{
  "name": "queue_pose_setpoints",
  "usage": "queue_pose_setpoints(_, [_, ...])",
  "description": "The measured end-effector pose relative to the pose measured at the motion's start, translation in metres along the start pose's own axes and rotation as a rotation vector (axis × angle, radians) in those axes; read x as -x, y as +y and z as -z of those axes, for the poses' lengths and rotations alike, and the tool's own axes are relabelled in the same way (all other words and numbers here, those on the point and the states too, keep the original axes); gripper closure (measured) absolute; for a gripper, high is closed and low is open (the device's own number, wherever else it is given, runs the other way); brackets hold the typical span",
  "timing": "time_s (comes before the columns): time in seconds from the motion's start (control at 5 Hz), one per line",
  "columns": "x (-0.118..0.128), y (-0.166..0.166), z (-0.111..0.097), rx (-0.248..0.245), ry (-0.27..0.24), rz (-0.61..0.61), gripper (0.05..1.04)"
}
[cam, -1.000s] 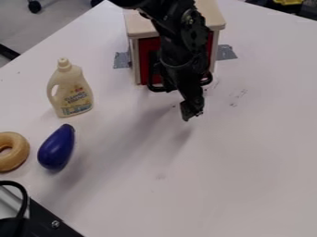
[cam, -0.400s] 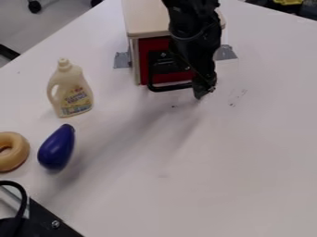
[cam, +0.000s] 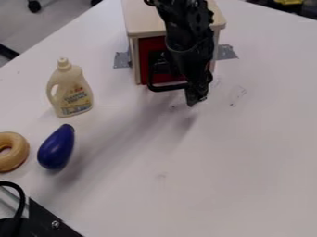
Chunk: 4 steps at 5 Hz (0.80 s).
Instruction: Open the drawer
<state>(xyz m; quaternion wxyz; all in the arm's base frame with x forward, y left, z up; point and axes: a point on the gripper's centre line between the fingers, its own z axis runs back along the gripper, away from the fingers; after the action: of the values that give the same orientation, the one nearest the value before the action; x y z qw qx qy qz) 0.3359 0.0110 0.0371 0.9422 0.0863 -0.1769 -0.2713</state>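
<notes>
Pulling off-centre on the handle (cam: 167, 87) could make the pincer (cam: 195, 101) slip, its gap and hold impossible to tell.

The arm (cam: 184, 34) covers part of the red drawer (cam: 143, 58) and part of its handle (cam: 164, 88); whether the hand (cam: 196, 98) touches the handle cannot be told. The hand's outline blurs into one dark shape. The top edge cuts off the arm, the far end of the box (cam: 143, 21) and a yellow thing (cam: 288, 2). The left edge crops the ring (cam: 14, 159) and the black gear (cam: 46, 220) in the corner. Print on the bottle (cam: 75, 102) is too blurred to read. Marks (cam: 238, 96) on the tabletop (cam: 248, 162) are too faint to identify.
</notes>
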Motion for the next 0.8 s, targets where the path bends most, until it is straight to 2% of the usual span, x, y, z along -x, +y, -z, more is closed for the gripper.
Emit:
queue_pose_setpoints(0.4, [0.012,-0.004,0.025,0.019,0.044,-0.001,0.124])
queue_pose_setpoints(0.8, [0.014,0.006,0.028,0.025,0.032,-0.034,0.696])
